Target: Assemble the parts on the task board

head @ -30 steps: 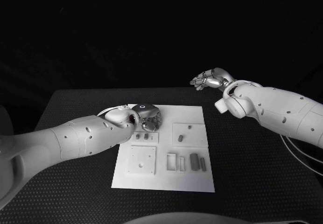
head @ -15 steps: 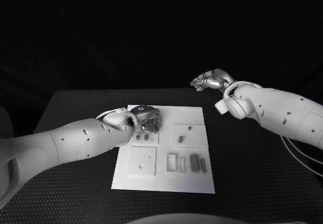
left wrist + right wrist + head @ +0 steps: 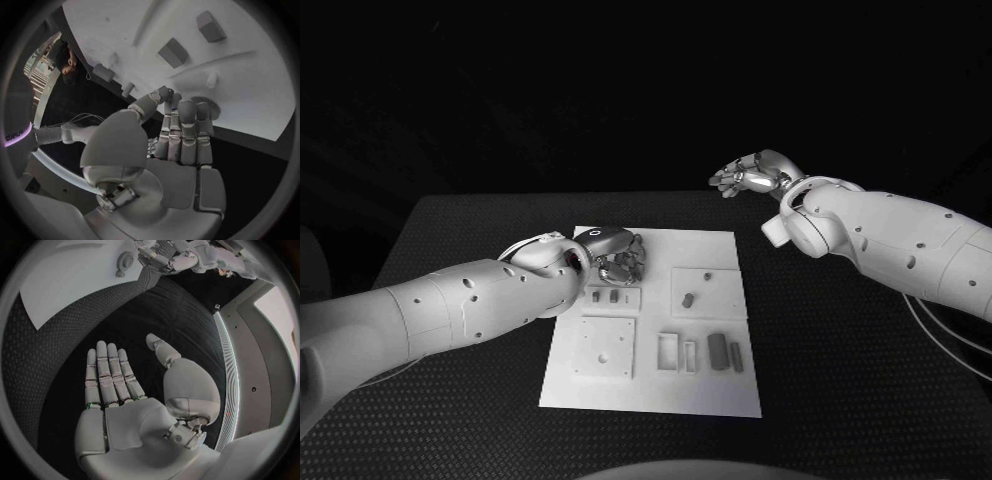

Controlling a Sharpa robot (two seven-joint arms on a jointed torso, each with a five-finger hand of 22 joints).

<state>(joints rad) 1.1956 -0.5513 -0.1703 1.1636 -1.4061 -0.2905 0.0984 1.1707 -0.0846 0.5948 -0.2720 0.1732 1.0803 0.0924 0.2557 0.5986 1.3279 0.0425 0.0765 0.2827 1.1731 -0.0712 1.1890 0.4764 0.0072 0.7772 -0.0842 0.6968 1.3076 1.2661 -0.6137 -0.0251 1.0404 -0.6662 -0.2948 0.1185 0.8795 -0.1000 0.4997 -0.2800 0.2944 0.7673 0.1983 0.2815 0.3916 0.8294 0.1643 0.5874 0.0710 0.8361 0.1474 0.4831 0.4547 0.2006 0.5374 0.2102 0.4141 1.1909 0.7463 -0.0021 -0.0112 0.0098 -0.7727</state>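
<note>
Task board [image 3: 655, 318] beneath left hand [image 3: 617, 252]

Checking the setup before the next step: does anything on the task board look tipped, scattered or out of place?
Nothing stands out. The task board lies flat on the table, and the parts sit tidily in their sections. The left hand is over the board's far end; the right hand is raised, flat and empty.
</note>
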